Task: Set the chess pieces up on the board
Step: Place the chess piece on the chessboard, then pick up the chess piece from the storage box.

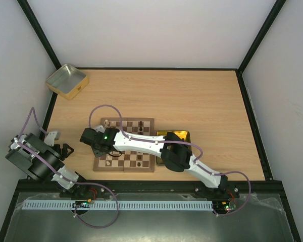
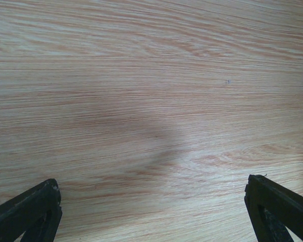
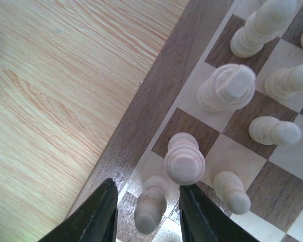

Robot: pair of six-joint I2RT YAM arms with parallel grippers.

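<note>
the right claw (image 3: 147,184) hung over the left edge of the board (image 3: 141,116), jaws parted loosely around a pale piece (image 3: 150,205). the board lay on the table (image 1: 192,101), near middle. the left claw (image 2: 151,181) gaped wide over the table.

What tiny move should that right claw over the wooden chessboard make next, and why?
Probably a straight lift upward. The right gripper has its jaws standing clear of the small pale cream wooden chess piece between them, which rests in the edge row of the checked brown wooden chessboard, so it looks free. A taller ringed cream piece stands close by, so moving sideways risks a knock.
</note>
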